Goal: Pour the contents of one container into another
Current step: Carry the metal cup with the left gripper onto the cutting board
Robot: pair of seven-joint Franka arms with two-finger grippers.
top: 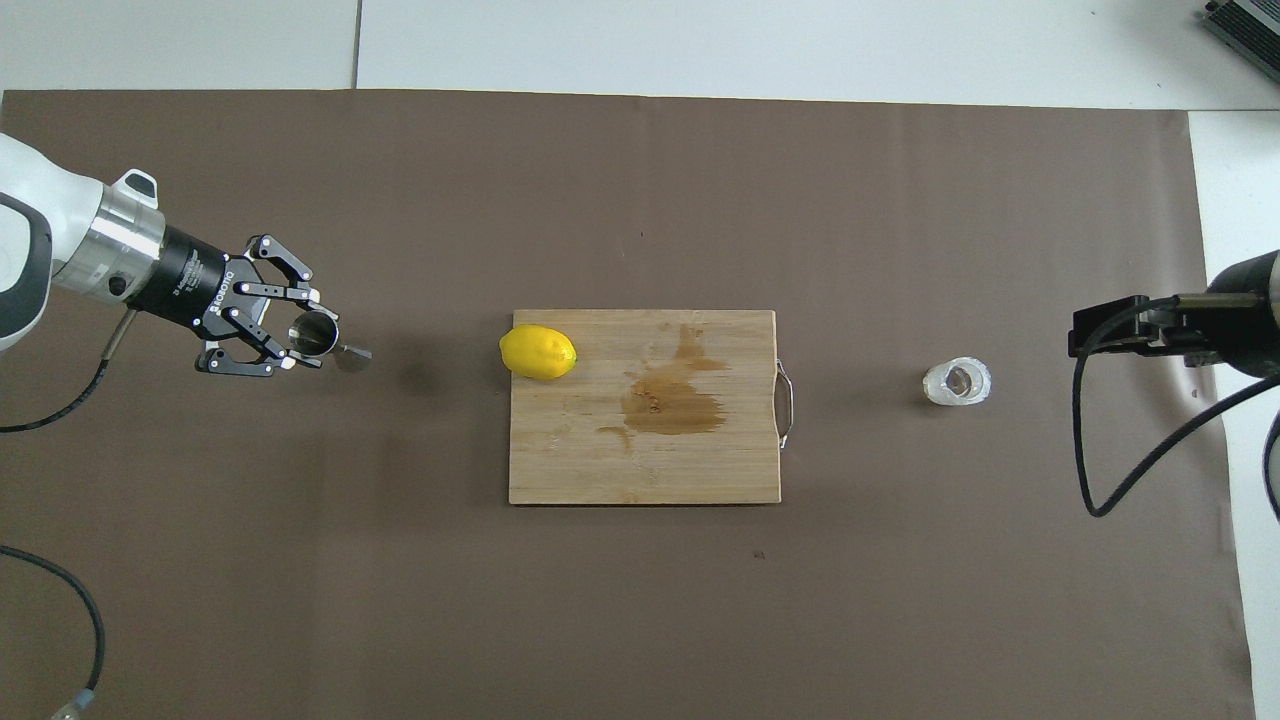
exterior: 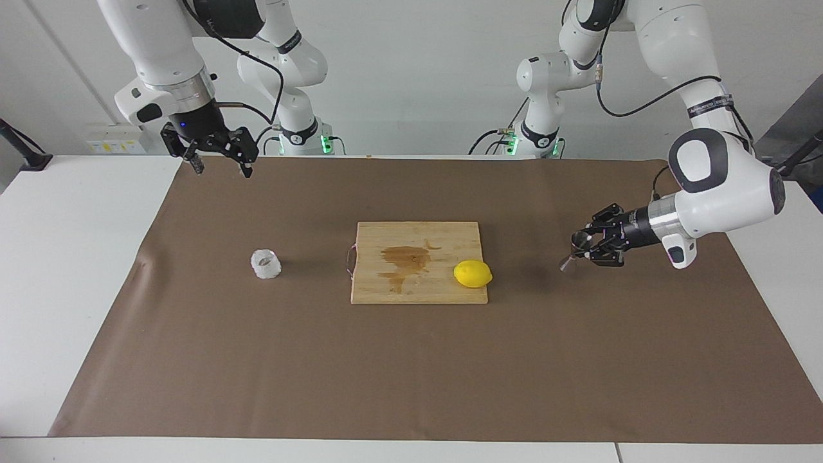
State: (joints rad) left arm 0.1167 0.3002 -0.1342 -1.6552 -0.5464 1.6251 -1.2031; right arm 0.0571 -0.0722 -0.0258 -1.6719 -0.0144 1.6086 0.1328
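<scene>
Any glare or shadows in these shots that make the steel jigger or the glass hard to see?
Overhead view: jigger in the left gripper shows mild shine and casts a soft shadow on the brown mat. Facing view: tumbler is pale but distinct, with a faint shadow.
</scene>
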